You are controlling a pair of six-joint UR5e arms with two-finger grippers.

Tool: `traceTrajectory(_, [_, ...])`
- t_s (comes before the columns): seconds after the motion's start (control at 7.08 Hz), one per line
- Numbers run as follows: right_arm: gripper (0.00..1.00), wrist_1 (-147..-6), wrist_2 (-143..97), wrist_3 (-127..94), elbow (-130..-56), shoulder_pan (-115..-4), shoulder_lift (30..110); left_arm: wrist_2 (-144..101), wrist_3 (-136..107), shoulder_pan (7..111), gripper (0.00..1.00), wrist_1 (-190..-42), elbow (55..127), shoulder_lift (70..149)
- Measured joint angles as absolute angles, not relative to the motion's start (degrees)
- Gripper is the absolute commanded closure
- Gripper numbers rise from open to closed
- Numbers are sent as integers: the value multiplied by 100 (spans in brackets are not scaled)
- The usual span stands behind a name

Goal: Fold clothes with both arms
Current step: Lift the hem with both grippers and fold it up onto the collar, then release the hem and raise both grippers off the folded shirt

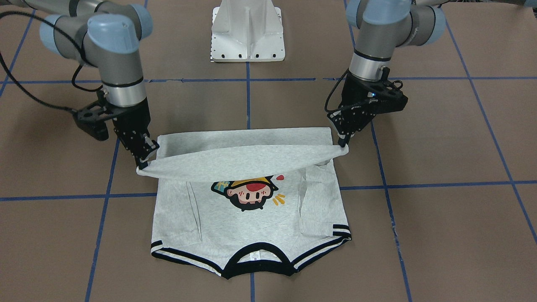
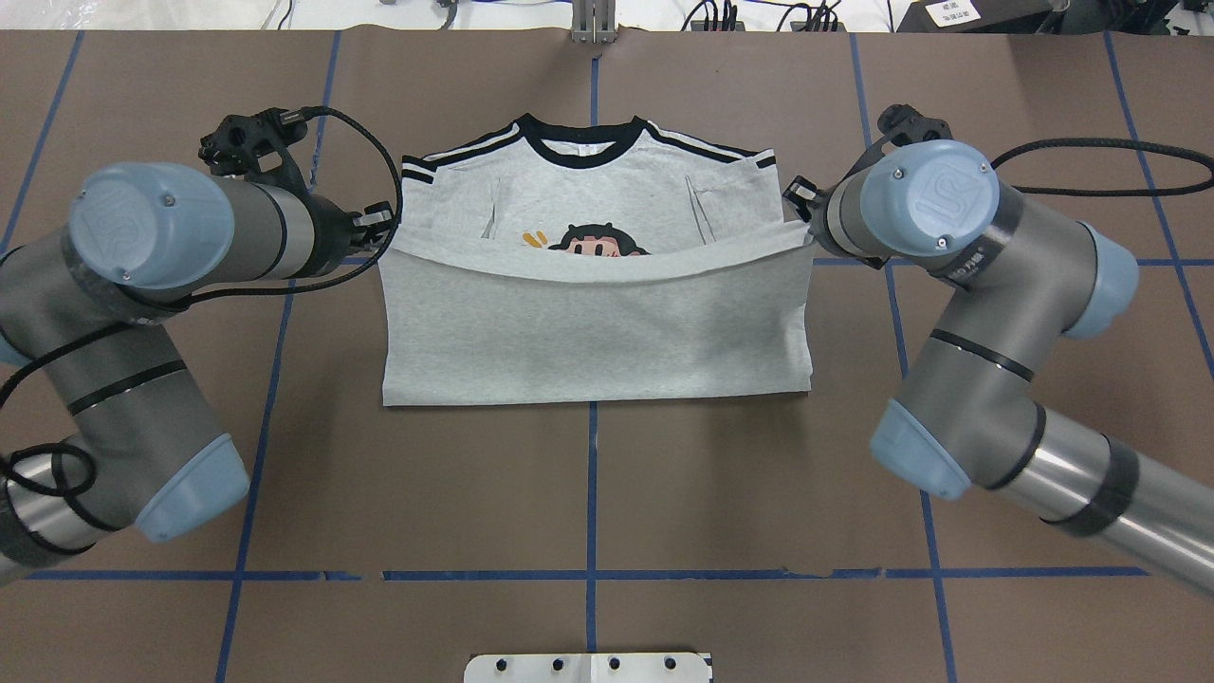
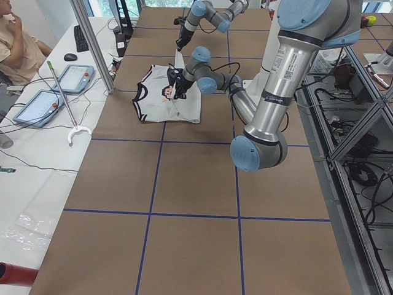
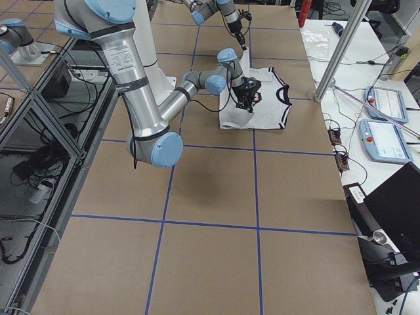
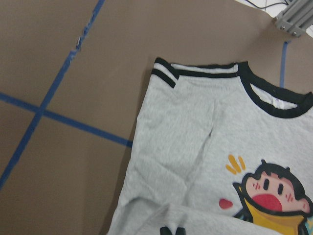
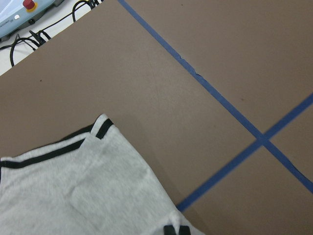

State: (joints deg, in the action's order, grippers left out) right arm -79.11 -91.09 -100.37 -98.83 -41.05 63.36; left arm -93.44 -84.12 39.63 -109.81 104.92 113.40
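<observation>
Hem corner at the robot's left is clamped in the left gripper [image 1: 343, 143], raised well off the brown table [image 2: 427, 493]. The grey T-shirt [image 2: 597, 332] lies face up mid-table, collar away from the robot, its raised hem sagging across the cartoon print [image 1: 249, 197] (yellow shirt half hidden). The right gripper [image 1: 143, 161] pinches the other hem corner too

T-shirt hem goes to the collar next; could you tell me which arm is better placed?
Right, slightly: the right claw holds its hem corner nearer the collar than the left claw does.
</observation>
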Motion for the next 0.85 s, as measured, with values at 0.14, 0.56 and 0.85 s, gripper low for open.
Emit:
traceTrajectory(0.14, [100,-7415,-9160,-9981,-9092,-4272,6003,-9327,-8381,4092,100,-11392,9925,11557])
traceTrajectory(0.56, [100,-7094,-9166,-9834,-7901,-4384,5347,-9071,-8369,4218,100,-12481,8620,11998])
traceTrajectory(0.85, [100,-6822,-9131,-9814,-7320,-4409,5060,-8938,-8376,4289,100,-12842,8216,12082])
